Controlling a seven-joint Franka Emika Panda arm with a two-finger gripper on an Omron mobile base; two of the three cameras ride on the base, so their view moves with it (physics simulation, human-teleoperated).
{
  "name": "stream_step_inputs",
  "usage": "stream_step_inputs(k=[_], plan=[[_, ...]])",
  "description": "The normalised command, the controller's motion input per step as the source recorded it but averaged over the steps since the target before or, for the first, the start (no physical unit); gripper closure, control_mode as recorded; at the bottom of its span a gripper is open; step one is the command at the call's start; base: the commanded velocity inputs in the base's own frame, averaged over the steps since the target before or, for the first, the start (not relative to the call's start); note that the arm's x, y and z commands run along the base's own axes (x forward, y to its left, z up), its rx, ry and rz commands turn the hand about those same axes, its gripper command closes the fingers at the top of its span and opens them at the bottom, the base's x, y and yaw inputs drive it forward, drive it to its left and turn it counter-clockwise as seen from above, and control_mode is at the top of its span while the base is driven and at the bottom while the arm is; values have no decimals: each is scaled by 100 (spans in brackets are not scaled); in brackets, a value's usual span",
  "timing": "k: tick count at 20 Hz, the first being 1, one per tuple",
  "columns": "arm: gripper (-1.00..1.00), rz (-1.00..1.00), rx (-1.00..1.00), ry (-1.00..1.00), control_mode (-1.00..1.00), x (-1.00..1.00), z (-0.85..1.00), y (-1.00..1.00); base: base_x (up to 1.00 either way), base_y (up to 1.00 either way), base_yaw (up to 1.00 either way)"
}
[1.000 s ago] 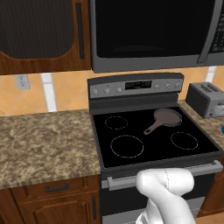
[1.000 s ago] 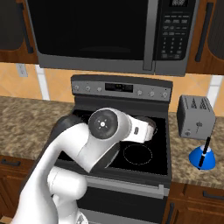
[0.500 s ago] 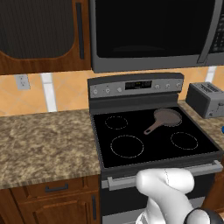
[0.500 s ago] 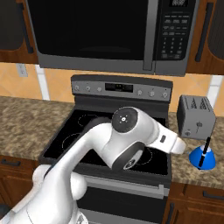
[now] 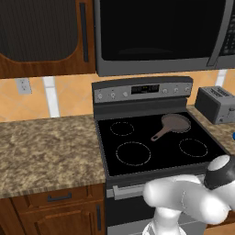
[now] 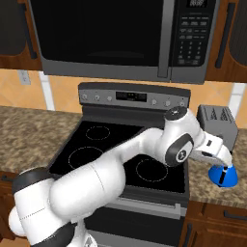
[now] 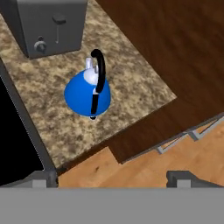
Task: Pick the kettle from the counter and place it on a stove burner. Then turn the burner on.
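The blue kettle point(image 7: 86, 95) stands upright on the granite counter point(image 7: 48, 118), right of the stove and in front of the toaster. Its dark handle arches over the top. My gripper point(image 7: 113, 180) is open and holds nothing; its two fingertips point(image 7: 43, 179) show wide apart at the bottom of the hand view, above the kettle and apart from it. In the right base view the gripper point(image 6: 226, 159) hangs just over the kettle point(image 6: 223, 175). The stove burner point(image 5: 133, 153), the big white ring at the cooktop's front left, is dark and bare; it also shows as the stove burner point(image 6: 84, 157).
A brown frying pan point(image 5: 174, 124) sits on the back right ring. A grey toaster point(image 6: 219, 123) stands close behind the kettle. The counter's front edge point(image 7: 131, 135) drops to the wooden floor. Stove knobs point(image 5: 112, 95) line the back panel.
The arm has swung right, from over the cooktop to over the right counter, bringing the hand above the kettle. The kettle and pan have not moved.
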Motion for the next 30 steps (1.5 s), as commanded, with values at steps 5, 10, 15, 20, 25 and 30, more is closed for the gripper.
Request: stream_step_inputs(k=[5,10,15,20,25,30], plan=[[-100,0,3,13,-100,23,-13,-38,0,0,0],[-100,1,22,-7,-100,14,-18,-63,0,0,0],[-100,2,31,-9,-100,21,-41,-42,0,0,0],[-100,3,7,0,-100,10,-6,0,0,0,0],[-100,0,0,0,-100,46,-18,0,0,0,0],[-100,0,1,0,-100,52,-51,0,0,0,0]])
